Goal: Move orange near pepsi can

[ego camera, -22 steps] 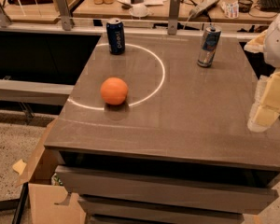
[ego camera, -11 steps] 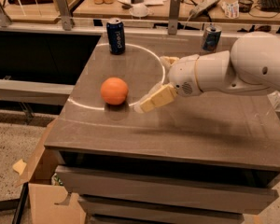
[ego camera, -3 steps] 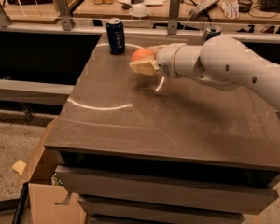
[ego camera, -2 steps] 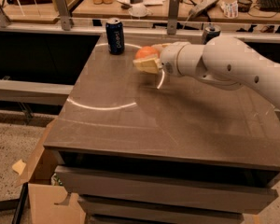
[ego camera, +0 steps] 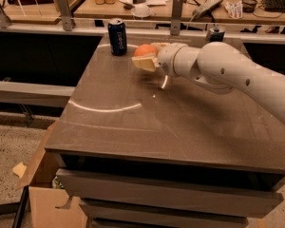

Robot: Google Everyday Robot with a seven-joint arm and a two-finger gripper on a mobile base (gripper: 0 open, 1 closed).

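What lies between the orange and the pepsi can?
Only bare tabletop, in the camera view; the gripper holds the orange just beside the pepsi can.

We note: counter (ego camera: 180, 127) smooth, semi-gloss; pepsi can (ego camera: 117, 37) glossy metal; orange (ego camera: 142, 49) smooth, matt; hand (ego camera: 147, 57) matt beige plastic, clasped on orange near can.

Item 1, orange (ego camera: 145, 50): round, smooth, plain, gripped between the pale fingers of the tool (ego camera: 143, 57) over the far part of the desk (ego camera: 133, 127). Item 2, pepsi can (ego camera: 117, 37): dark navy, white vertical lettering, silver top, upright, at 10 o'clock from the orange, near it, not touching
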